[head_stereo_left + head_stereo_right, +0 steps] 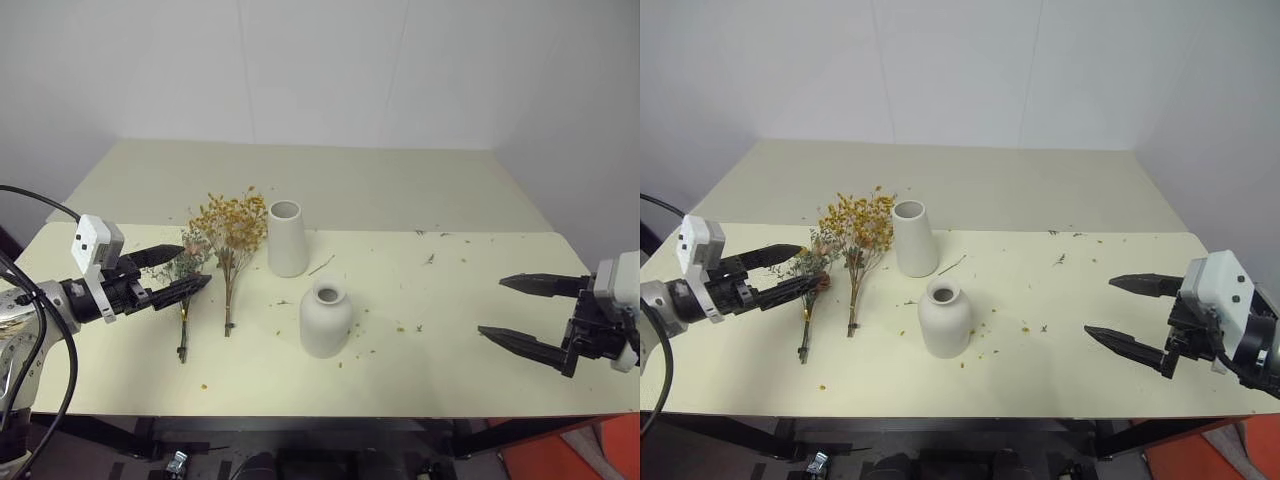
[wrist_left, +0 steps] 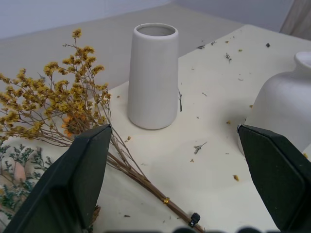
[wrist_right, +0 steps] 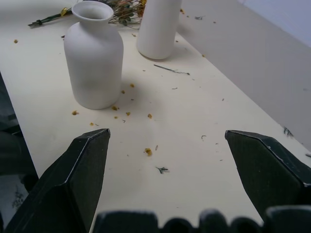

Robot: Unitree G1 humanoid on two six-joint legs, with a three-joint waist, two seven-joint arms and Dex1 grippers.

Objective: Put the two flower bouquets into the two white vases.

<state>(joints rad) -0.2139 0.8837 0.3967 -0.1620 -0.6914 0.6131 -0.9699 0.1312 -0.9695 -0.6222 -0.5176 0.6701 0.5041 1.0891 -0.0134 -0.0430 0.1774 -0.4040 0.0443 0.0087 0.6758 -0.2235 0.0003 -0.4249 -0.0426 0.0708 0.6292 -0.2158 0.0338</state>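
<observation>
While unheld, bouquets point(image 1: 225, 240) beside left claw point(image 1: 180, 270)

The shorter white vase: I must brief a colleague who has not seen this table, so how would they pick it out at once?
On the cream table, two white vases stand right of the two flower bouquets lying flat. The shorter white vase is the one nearer the front edge, in front of the taller vase. It is rounded with a narrow neck, whereas its neighbour is a straight taper with a wide mouth.
</observation>
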